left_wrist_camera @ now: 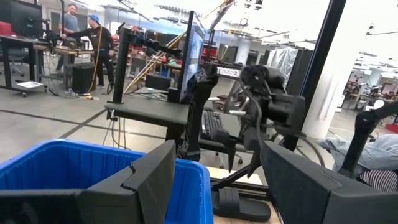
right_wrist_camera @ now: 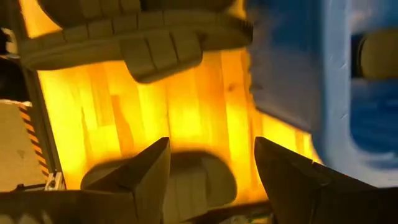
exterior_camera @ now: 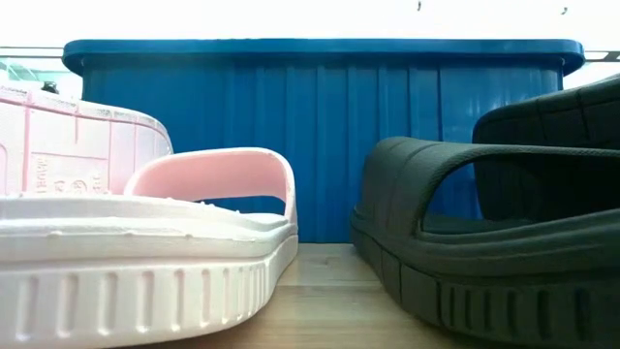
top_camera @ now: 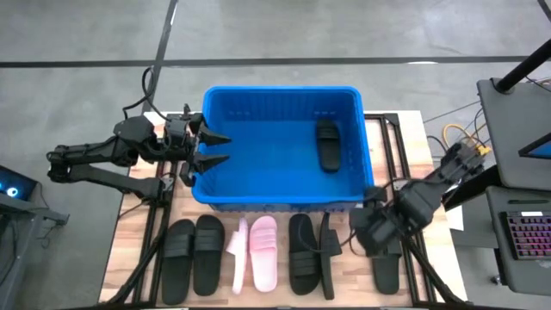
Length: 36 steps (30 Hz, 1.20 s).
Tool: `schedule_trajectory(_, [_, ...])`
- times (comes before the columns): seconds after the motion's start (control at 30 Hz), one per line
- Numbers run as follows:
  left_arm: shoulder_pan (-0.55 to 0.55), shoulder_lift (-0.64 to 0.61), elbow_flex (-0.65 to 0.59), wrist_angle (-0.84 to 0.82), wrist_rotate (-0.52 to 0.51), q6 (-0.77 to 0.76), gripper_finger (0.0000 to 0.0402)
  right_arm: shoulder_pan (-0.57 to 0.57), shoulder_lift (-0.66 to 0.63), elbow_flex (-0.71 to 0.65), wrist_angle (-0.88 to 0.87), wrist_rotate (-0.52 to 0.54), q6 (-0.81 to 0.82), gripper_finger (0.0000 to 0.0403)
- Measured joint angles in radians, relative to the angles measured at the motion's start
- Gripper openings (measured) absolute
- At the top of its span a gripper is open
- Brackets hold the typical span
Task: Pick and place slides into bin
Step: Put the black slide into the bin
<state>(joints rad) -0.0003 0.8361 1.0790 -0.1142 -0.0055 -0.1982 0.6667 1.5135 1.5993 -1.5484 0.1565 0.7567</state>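
Note:
The blue bin (top_camera: 258,142) stands at the table's far middle, with one black slide (top_camera: 327,144) lying flat inside near its right wall. Several black slides (top_camera: 194,254) and two pale pink ones (top_camera: 263,251) lie in a row along the near edge, one pink (top_camera: 238,254) and one black (top_camera: 327,256) resting on their sides. My right gripper (top_camera: 366,234) points down, open and empty, above a black slide (right_wrist_camera: 186,180) by the bin's near right corner. My left gripper (top_camera: 215,148) is held level over the bin's left rim, open and empty.
A desk with a keyboard (top_camera: 525,234) stands past the table's right edge, and a screen (top_camera: 9,185) at the far left. Black frame rails (top_camera: 155,228) run along the table's sides. Two people (left_wrist_camera: 93,37) stand far off in the room.

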Motion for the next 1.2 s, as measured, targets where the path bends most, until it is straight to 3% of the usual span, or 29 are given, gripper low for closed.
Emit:
schedule_trajectory(0.33, [0.0,-0.001,0.0,0.0,0.0,0.0,0.0222,0.208,0.082,-0.008,-0.022,-0.008,0.17,0.0224])
schedule_trajectory(0.6, [0.0,-0.001,0.0,0.0,0.0,0.0,0.0222,0.375,0.13,-0.078,-0.02,-0.018,0.426,0.0224])
schedule_trajectory(0.93, [0.0,0.001,0.0,0.0,0.001,0.0,0.0222,0.475,0.238,-0.203,0.008,-0.03,0.491,0.0224])
schedule_trajectory(1.2, [0.0,0.001,0.0,0.0,0.001,0.0,0.0222,0.481,0.29,-0.327,0.193,-0.108,0.445,0.0224])
